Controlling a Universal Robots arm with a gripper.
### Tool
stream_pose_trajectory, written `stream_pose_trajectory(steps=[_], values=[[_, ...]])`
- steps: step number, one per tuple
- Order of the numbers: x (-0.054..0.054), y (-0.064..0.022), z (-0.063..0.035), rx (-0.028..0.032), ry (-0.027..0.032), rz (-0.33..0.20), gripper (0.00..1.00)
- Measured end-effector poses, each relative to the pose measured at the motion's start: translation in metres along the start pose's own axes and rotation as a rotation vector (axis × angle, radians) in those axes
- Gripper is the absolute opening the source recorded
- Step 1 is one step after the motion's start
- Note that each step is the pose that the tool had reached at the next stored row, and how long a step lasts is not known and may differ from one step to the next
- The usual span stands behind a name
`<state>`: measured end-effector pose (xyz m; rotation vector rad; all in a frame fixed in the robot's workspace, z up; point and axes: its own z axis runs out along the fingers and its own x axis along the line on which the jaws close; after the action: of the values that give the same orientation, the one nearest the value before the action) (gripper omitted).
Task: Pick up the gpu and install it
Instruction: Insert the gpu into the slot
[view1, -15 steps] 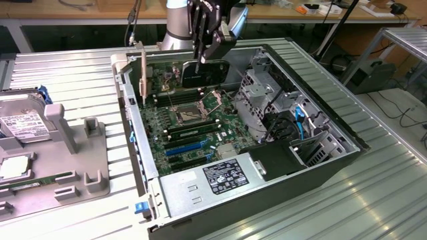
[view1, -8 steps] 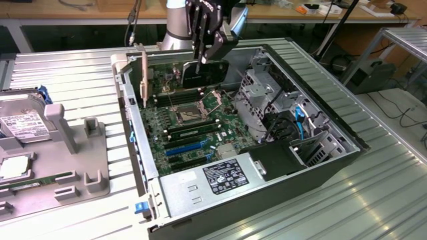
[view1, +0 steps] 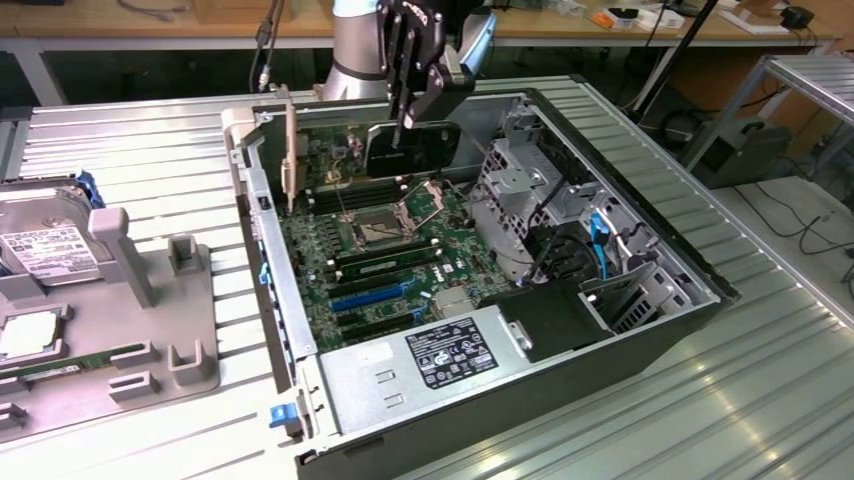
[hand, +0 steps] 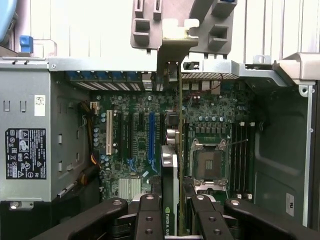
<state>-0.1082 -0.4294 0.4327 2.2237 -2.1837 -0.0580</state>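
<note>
On the exterior view's left you have a grey holder (view1: 134, 290) on the ribbed table (view1: 134, 150). It carries a hard drive (view1: 40, 240) and a green memory stick (view1: 74, 360). To its right lies the open computer case (view1: 607, 385), with the motherboard (view1: 387, 265) facing up. Your pincer (view1: 419, 105) is opening around the gpu (view1: 416, 150), which stands on edge over the far part of the motherboard. In the wrist view the pincer (hand: 174, 212) straddles the gpu (hand: 169, 175) edge-on between the blue slot (hand: 151, 135) and the processor socket (hand: 207, 162). You cannot tell whether the gpu touches the board.
</note>
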Motion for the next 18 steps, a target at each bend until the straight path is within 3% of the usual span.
stream_pose_trajectory(steps=[18], values=[[0.0001,-0.0004,0.0067,-0.0001,0.0000,0.000,0.27]])
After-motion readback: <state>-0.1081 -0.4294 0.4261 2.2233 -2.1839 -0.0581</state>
